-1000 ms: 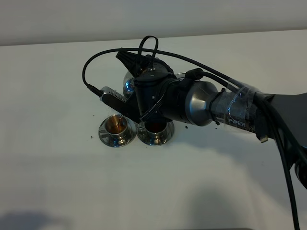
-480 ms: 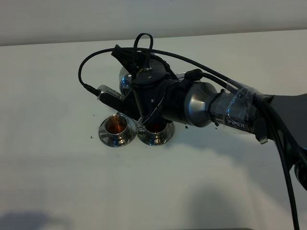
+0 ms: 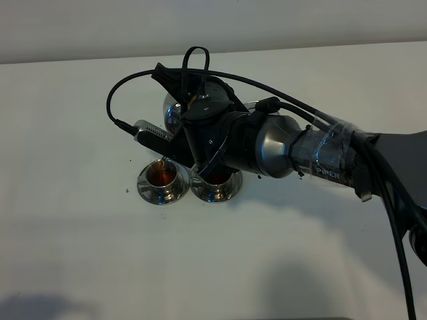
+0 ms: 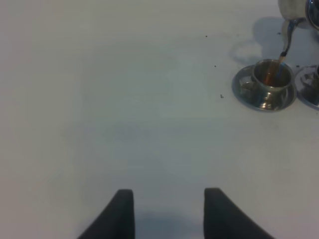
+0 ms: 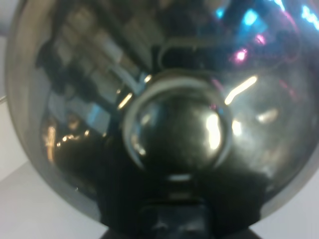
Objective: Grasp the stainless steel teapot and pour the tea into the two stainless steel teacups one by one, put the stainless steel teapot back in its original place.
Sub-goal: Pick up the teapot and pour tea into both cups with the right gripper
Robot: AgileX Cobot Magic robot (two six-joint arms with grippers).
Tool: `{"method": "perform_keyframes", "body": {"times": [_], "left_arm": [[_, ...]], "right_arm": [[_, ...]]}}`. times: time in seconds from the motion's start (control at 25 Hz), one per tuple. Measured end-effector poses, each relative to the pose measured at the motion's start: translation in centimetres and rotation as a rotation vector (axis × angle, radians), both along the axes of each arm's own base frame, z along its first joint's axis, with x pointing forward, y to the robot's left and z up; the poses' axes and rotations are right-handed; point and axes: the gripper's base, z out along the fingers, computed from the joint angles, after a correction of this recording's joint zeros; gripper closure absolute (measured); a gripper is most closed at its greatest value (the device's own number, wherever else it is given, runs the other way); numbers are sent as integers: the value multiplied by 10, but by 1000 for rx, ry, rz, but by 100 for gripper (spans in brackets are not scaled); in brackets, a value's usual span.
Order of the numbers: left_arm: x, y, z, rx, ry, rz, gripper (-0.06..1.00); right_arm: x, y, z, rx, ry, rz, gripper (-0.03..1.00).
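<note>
Desk [image 3: 80, 253] white, bare near the cups. Right pincer [image 5: 174, 219] clamped on teapot [image 3: 175, 115], tilted above and behind left cup [image 3: 161, 175]; tea [image 4: 273, 74] streaming in. Right cup [image 3: 217, 179] touching, looks full. Left pincer [image 4: 168, 209] open, idle. Advice: hold tilt steady, level before brim.
</note>
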Motion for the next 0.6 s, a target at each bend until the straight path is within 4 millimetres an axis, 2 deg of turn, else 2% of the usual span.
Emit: {"method": "perform_keyframes", "body": {"times": [0.6], "left_arm": [[0,0,0,0,0,0,58]], "right_arm": [[-2,6,3,-40,-43,58,79]]}}
